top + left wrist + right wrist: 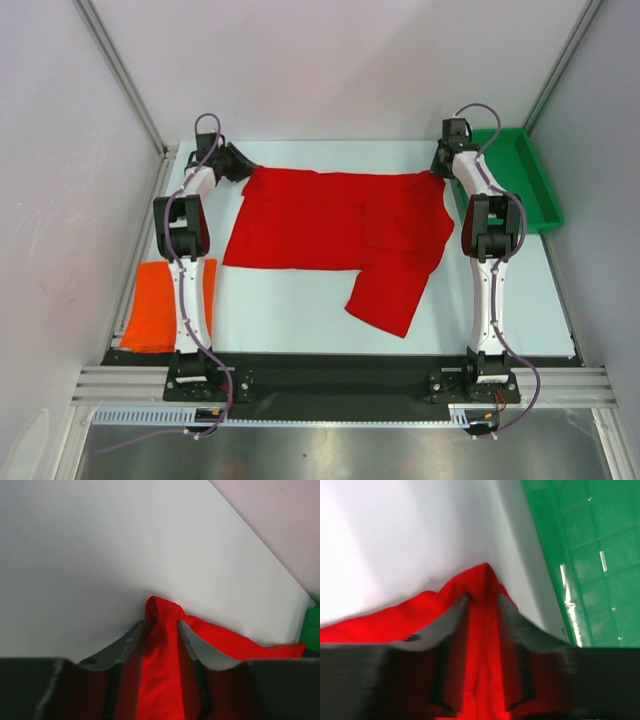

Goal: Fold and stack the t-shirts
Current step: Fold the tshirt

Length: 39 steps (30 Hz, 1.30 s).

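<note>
The red t-shirt (330,225) lies spread across the back half of the table, one sleeve flopped toward the front at the right. My left gripper (238,165) is at its far left corner and my right gripper (440,165) at its far right corner. In the left wrist view the gripper (161,625) stands open, a bunched ridge of red cloth (162,655) lying between its parted fingers. The right gripper (482,599) is likewise open astride a red fold (485,645). The orange t-shirt (150,305) rests as a folded rectangle at the front left, partly hidden by the left arm.
A green plastic tray (530,185) sits at the back right, close beside the right gripper, and its wall (545,555) fills the right wrist view's right side. Cage walls and aluminium posts enclose the table. A black strip runs along the front edge.
</note>
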Each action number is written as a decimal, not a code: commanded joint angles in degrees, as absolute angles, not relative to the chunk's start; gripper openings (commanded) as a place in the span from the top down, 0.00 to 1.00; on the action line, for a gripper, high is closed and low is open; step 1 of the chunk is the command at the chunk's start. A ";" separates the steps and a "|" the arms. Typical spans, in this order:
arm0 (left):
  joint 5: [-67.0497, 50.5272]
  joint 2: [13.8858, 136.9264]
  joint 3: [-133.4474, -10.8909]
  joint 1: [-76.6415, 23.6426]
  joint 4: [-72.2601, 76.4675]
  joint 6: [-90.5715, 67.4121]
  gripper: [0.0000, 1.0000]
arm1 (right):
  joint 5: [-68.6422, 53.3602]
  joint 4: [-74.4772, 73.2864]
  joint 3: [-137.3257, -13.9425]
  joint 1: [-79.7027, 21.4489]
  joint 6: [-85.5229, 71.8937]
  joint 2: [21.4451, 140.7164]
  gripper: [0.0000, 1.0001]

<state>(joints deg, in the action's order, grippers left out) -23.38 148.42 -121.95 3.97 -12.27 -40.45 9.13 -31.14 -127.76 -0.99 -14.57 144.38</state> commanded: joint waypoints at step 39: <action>3.16 91.32 -54.50 0.53 -28.66 -43.15 0.47 | -16.35 -41.05 -52.65 -18.19 -30.23 68.82 0.18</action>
<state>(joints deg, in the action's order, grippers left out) 0.51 90.83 -55.24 0.78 -30.41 -40.38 -15.07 -43.40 -53.17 -17.96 -28.53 71.29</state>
